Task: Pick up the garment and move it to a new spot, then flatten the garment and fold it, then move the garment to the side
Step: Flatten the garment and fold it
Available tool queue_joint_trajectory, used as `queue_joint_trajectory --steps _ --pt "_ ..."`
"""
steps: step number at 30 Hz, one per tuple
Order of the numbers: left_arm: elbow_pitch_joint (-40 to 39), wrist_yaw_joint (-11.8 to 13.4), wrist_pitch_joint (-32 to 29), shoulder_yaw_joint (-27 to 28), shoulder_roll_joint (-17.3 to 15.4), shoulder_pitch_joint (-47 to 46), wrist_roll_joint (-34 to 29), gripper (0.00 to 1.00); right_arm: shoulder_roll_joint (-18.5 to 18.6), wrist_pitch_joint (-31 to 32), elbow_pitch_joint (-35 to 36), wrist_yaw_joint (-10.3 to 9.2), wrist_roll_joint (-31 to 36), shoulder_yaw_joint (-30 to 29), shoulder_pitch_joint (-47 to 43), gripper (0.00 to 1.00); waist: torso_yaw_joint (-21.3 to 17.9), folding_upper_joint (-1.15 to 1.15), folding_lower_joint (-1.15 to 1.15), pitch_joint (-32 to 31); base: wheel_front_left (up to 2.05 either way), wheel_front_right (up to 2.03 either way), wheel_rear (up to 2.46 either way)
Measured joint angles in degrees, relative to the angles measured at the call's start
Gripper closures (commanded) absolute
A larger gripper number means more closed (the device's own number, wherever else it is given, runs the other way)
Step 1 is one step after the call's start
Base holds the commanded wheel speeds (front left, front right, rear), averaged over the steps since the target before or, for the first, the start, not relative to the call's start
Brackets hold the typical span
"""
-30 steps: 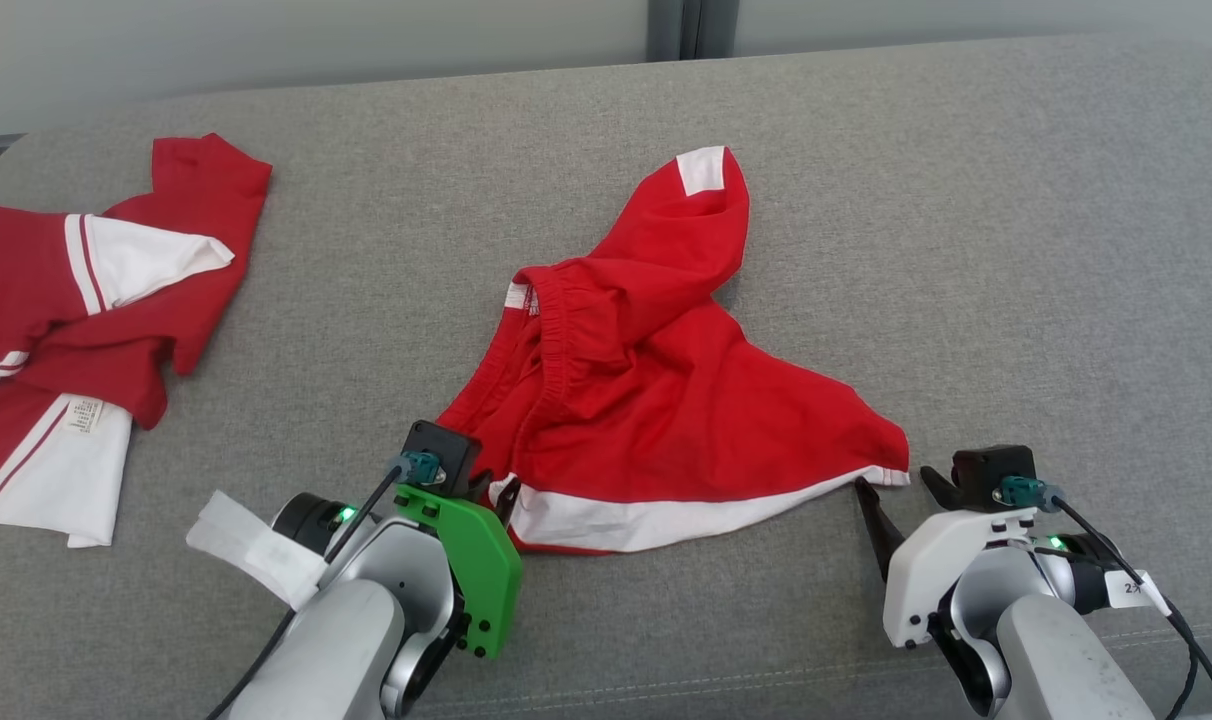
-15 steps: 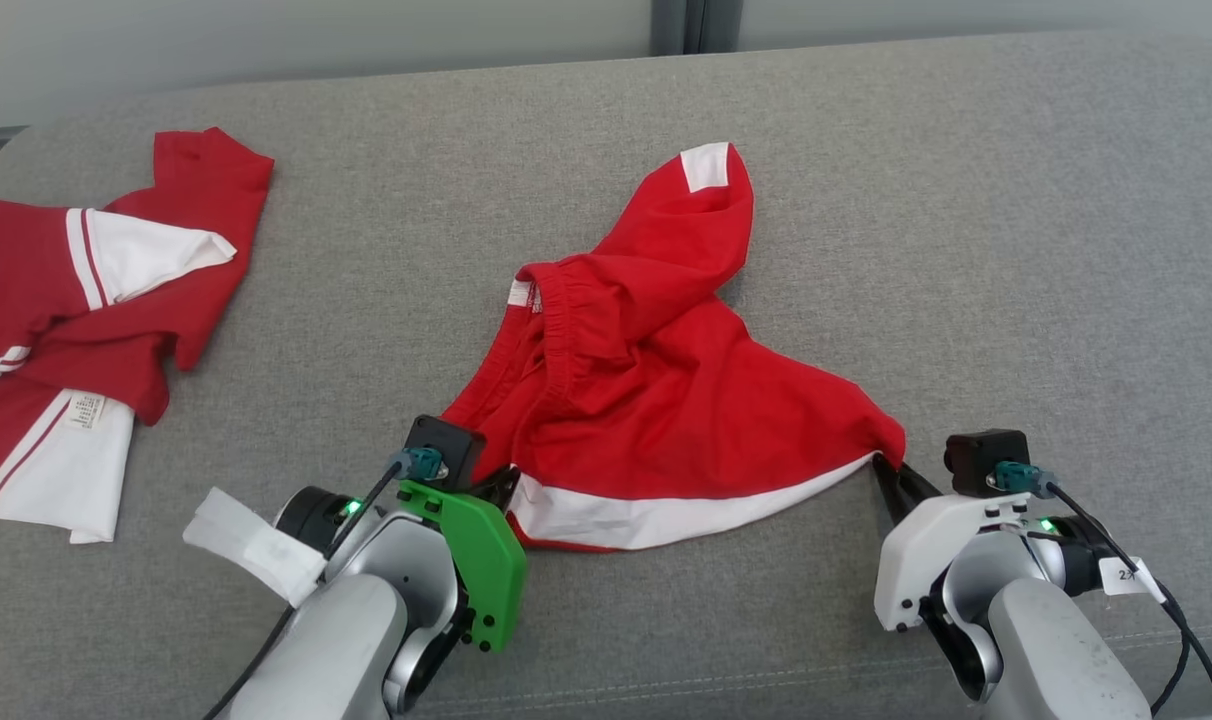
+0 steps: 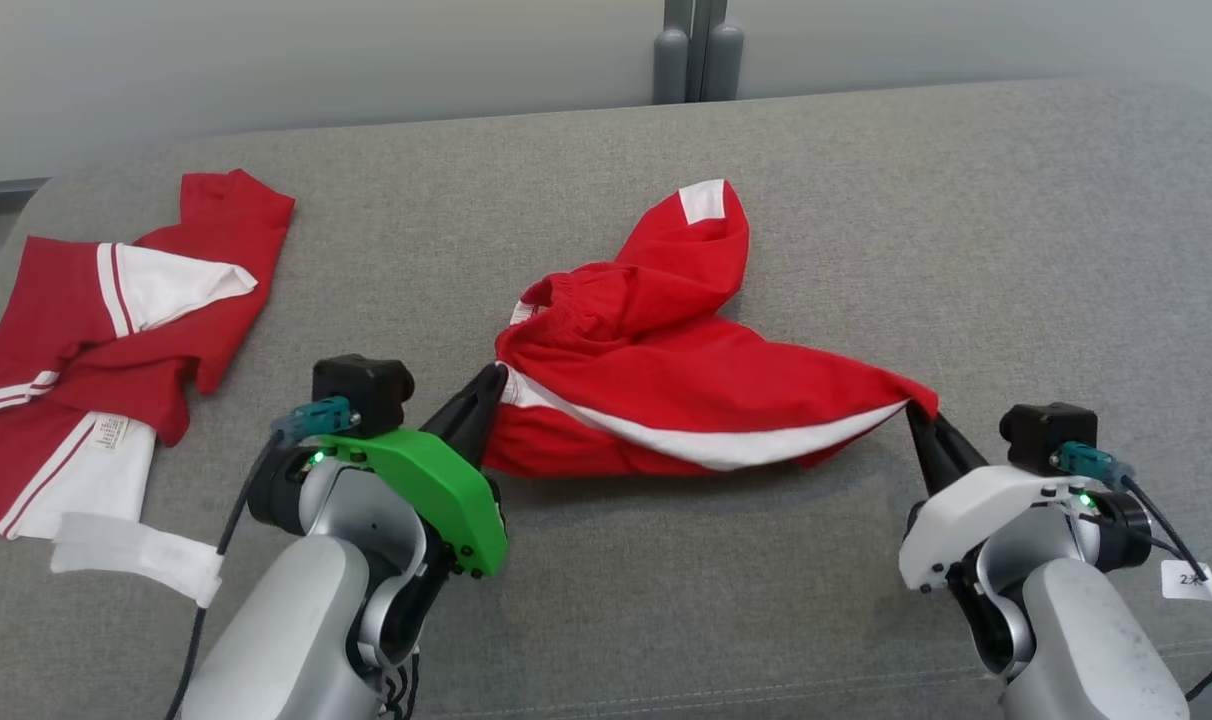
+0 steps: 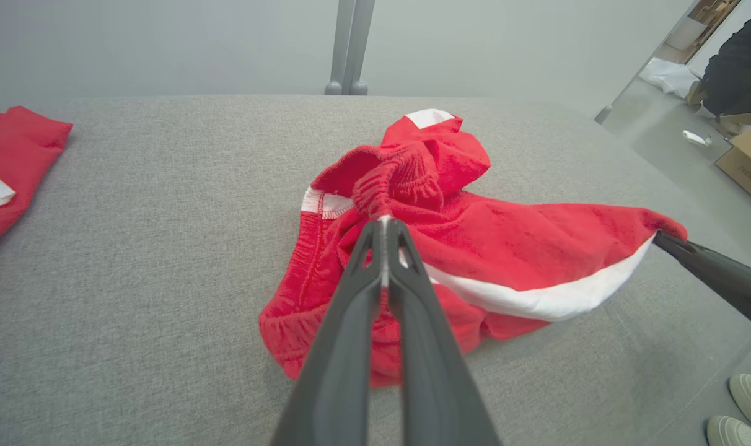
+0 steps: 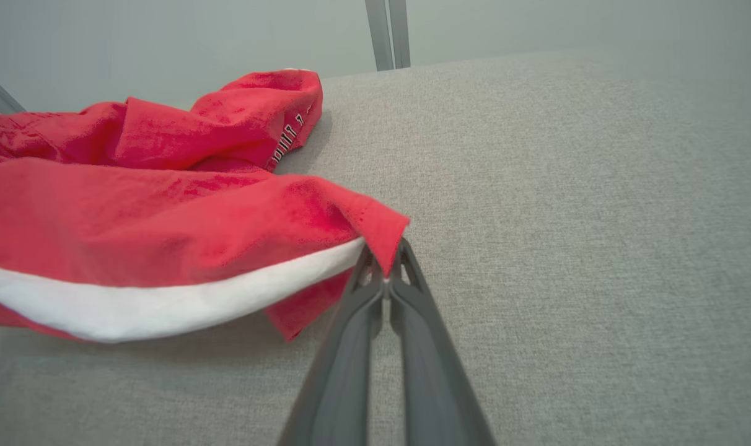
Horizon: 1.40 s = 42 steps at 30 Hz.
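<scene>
1. Garment (image 3: 686, 370), a pair of red shorts with a white band (image 3: 726, 445), is sitting at the middle of the cushion (image 3: 966, 200). Its far part is resting bunched on the cushion, while its near edge is hanging lifted off it, with a shadow underneath.
2. Towards the cushion's near edge, left of its middle, the left gripper (image 3: 491, 385) is pinching the garment's left corner. From the left wrist, its two dark fingers are pressing together on the cloth (image 4: 505, 248) at their tips (image 4: 385, 220), and the gathered waistband (image 4: 394, 176) is bunching just beyond them.
3. Towards the cushion's near edge, right of its middle, the right gripper (image 3: 916, 415) is pinching the garment's right corner. From the right wrist, its fingers are closing tight at the tips (image 5: 385, 272) on a red point of cloth (image 5: 134, 210).
4. Between the two grips, the white band is running taut above the cushion and dipping a little in the middle.
5. At the cushion's left end, a red and white shirt (image 3: 116, 330) is lying crumpled, well apart from the garment.
6. Behind the cushion's far edge, near its middle, a grey post (image 3: 696, 50) is standing upright.
7. Past the cushion's right end, pale shoes (image 4: 741, 402) are showing on the floor, and a cardboard box (image 4: 750, 167) is sitting farther back.
</scene>
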<state>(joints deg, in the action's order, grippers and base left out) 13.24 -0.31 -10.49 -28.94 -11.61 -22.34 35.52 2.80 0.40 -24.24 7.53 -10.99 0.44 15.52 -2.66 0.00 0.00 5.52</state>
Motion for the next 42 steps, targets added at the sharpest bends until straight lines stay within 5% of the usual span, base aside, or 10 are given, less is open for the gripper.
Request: queue_joint_trajectory --steps 14,20,29,42 --pt "-3.42 0.04 4.10 9.65 6.39 -4.22 13.59 1.00 0.02 3.49 15.35 -0.01 -6.59 -3.92 3.59 1.00 0.44 0.00 0.00 0.35 0.00 0.00 0.00" --pt "0.22 0.11 5.14 11.11 7.82 -11.08 17.49 1.00 0.18 7.80 15.75 -0.02 -10.29 -2.64 10.53 1.00 1.18 0.00 0.00 3.15 0.00 0.00 0.00" --pt "12.80 -0.24 11.94 14.61 8.37 -31.82 19.19 1.00 0.51 6.34 2.12 -0.03 -11.58 0.37 36.37 1.00 1.19 0.00 0.00 10.47 0.00 0.00 0.00" --pt "23.17 -5.30 24.28 17.56 5.25 -55.05 13.83 1.00 0.10 -14.33 -18.82 0.00 -1.52 -1.00 67.49 1.00 -5.39 0.00 0.01 16.48 0.00 0.00 0.00"
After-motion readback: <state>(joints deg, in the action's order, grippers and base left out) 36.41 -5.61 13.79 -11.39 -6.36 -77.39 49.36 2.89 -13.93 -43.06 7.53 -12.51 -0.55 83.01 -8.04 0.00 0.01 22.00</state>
